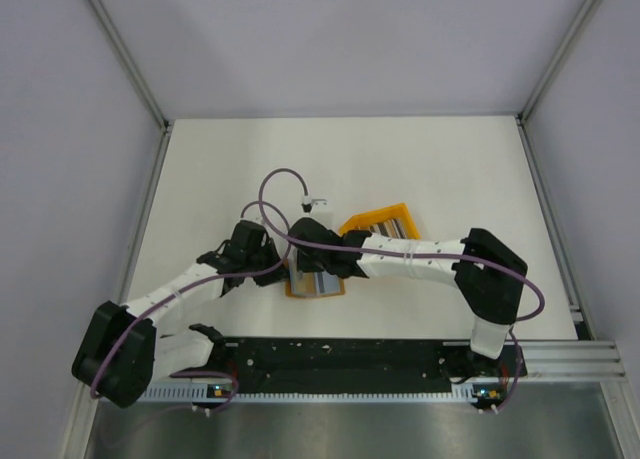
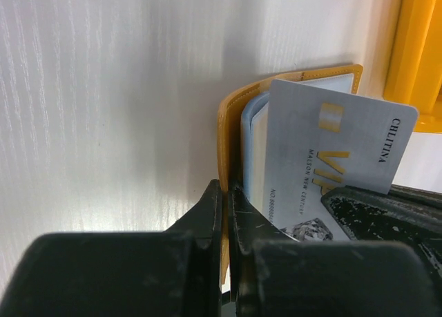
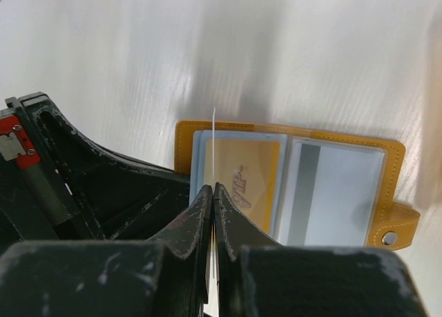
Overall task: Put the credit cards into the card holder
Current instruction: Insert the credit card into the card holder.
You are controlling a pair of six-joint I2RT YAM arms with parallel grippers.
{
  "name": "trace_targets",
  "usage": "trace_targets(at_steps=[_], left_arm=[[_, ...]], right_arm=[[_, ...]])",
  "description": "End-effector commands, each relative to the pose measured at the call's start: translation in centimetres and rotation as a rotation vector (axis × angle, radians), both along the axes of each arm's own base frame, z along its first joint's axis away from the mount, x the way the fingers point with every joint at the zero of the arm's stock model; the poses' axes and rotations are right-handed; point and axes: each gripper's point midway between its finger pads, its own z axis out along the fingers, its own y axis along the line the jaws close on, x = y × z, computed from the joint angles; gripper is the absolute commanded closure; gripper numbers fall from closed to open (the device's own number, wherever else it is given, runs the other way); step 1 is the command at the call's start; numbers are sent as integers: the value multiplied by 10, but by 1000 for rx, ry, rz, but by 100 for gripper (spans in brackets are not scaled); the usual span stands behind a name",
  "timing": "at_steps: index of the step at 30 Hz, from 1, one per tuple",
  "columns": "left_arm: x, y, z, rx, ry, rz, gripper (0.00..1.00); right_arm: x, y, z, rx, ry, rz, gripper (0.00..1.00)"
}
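The mustard card holder lies open on the table between both grippers. My left gripper is shut on the holder's cover edge. My right gripper is shut on a thin white card, seen edge-on, held upright over the holder's left sleeve. The left wrist view shows that card's face with VIP lettering. The holder has a gold card in its left sleeve and a grey-striped card in its right one. More striped credit cards lie in the orange bin.
The bright orange bin sits just right of and behind the holder, and its wall shows in the left wrist view. The holder's clasp tab sticks out to the right. The left gripper's body crowds the holder's left side.
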Motion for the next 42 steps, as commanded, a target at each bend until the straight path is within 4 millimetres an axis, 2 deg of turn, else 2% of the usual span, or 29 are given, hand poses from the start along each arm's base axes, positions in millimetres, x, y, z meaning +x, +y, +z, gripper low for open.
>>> trace_targets(at_steps=[1,4,8,11,17,22,25,30,33,38,42], left_arm=[[18,-13,30,-67,-93,-10,100],[18,-16,38,-89,-105,-16,100],[21,-17,59,-118,-166,-13,100],[21,-15,66,-119,-175,-9,100],[22,-26,80,-173,-195,-41,100],[22,-29,88,-181,-182,-47,100],[24,-27,95,-174,-184,-37,100],[23,-26,82,-156,-153,-31,100],[21,-28,78,-177,-146,-26,100],[21,-26,78,-165,-151,-19,100],[23,-26,78,-159,-153,-21,100]], right_arm=[[-3,24,22,101,-19,43,100],[-3,28,25,119,-15,51,100],[3,15,26,92,-44,5,100],[11,1,31,83,-63,-35,100],[31,-37,49,42,-143,-132,100],[42,-67,49,11,-158,-197,100],[44,-74,51,25,-146,-209,100],[31,-41,54,136,-68,-104,100],[28,-31,58,146,-77,-82,100],[23,-25,63,150,-88,-53,100],[25,-31,63,100,-110,-73,100]])
